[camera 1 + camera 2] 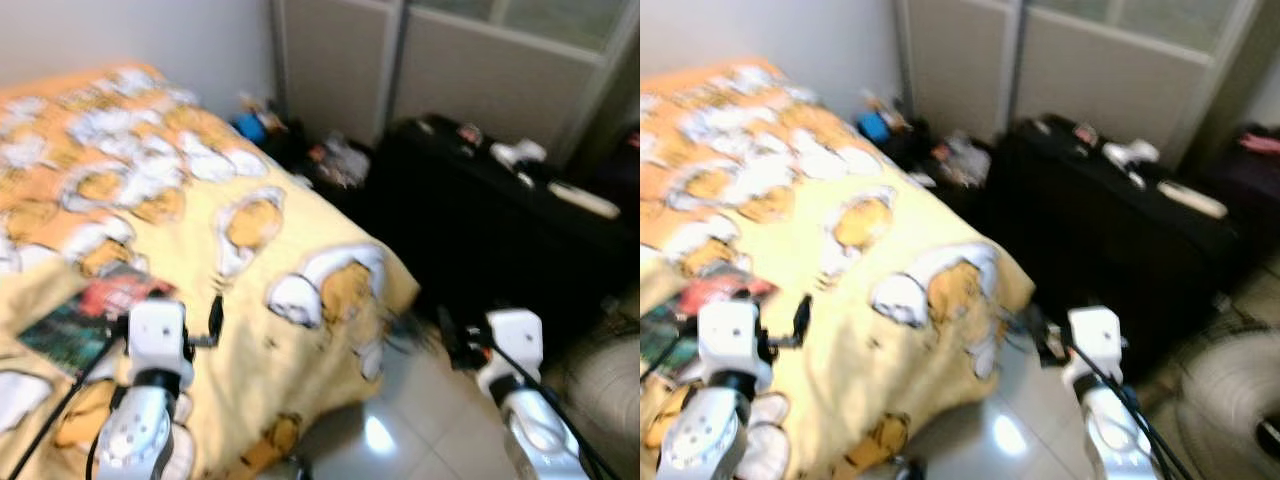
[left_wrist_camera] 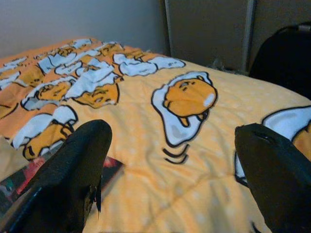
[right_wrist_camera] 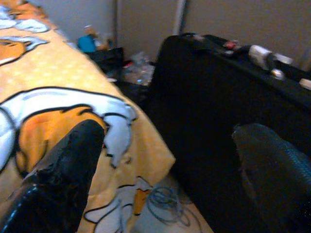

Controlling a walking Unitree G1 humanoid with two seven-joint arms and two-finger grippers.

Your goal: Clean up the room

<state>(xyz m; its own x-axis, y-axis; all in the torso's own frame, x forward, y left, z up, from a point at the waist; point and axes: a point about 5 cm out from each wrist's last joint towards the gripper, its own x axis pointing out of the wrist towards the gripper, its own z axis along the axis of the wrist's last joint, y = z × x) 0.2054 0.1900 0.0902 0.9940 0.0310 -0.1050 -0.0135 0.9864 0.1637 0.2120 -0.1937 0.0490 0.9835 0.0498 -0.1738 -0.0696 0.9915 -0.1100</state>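
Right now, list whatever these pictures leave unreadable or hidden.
- Clutter on the floor beyond the bed: eye views too blurred to identify pieces.
- Book on the blanket: cover unreadable from blur; the left arm overlaps its near corner.
- Small items on the black cabinet: blurred and small.
- Pale round object at lower right: cut off by the frame edge.

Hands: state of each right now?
Left hand: open, empty, over the bed.
Right hand: open, empty, by the bed's corner.
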